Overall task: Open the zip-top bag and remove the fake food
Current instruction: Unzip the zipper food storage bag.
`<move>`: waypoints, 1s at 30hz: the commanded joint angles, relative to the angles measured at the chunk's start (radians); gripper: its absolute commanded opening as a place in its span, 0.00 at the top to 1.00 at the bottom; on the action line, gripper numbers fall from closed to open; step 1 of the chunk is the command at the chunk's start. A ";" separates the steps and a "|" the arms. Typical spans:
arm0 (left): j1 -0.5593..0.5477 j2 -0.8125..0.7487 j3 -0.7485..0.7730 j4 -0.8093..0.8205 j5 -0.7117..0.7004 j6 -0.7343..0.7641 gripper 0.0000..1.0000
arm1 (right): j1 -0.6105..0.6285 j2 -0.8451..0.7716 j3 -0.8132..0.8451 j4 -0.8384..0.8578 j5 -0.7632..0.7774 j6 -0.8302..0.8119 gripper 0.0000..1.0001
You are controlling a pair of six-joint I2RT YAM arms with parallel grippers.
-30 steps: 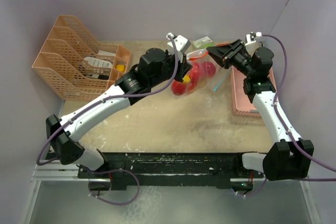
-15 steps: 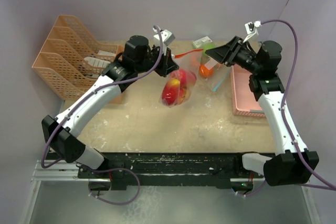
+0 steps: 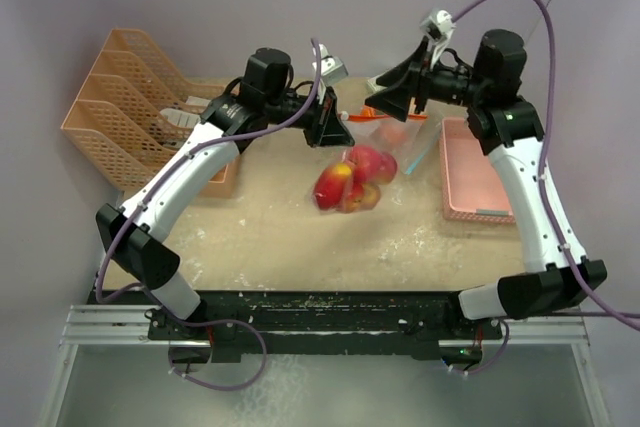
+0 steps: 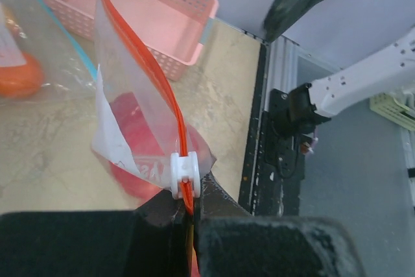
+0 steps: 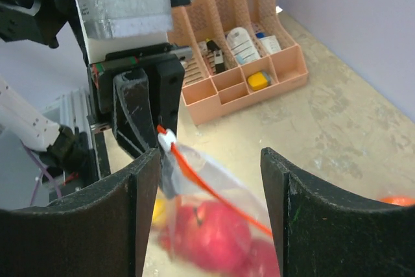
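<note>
Fake food (image 3: 350, 182), glossy red apples with a yellow patch, hangs in the zip-top bag (image 4: 136, 105) above the middle of the bench (image 3: 280, 232). We see the left gripper (image 4: 188, 202) pinching its red zip strip, and the right gripper (image 5: 209, 160) wide apart, holding nothing. Both wrist views show the white slider (image 4: 185, 172).
</note>
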State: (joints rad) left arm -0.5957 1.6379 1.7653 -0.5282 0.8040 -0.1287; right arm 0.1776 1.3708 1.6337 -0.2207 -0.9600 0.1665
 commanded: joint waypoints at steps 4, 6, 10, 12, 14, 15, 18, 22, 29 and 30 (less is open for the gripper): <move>-0.001 -0.023 0.083 -0.027 0.165 0.045 1.00 | 0.095 0.083 0.129 -0.306 0.037 -0.301 0.36; 0.002 -0.024 0.091 -0.030 0.164 0.047 1.00 | 0.100 0.082 0.125 -0.325 0.023 -0.314 0.37; 0.002 -0.017 0.107 -0.031 0.179 0.035 1.00 | 0.104 0.065 0.083 -0.311 -0.006 -0.302 0.43; 0.002 -0.017 0.112 -0.021 0.193 0.024 1.00 | 0.105 0.057 0.060 -0.301 -0.006 -0.297 0.49; 0.003 -0.021 0.111 -0.009 0.195 0.017 1.00 | 0.105 0.052 0.052 -0.308 -0.007 -0.299 0.54; 0.002 -0.021 0.109 -0.010 0.195 0.017 1.00 | 0.105 0.047 0.052 -0.309 -0.005 -0.301 0.54; 0.002 -0.024 0.101 -0.018 0.202 0.016 1.00 | 0.105 0.019 0.032 -0.238 -0.035 -0.242 0.51; 0.002 -0.041 0.082 -0.019 0.220 0.014 1.00 | 0.105 -0.020 -0.031 0.038 -0.170 -0.047 0.50; 0.002 -0.058 0.083 -0.038 0.256 0.026 1.00 | 0.105 -0.021 -0.154 0.640 -0.323 0.426 0.52; 0.002 -0.059 0.084 -0.038 0.257 0.026 1.00 | 0.105 -0.015 -0.151 0.672 -0.329 0.457 0.53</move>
State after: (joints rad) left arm -0.5957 1.6341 1.8214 -0.6086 1.0008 -0.1120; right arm 0.2768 1.3609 1.5051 0.0536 -1.1793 0.3225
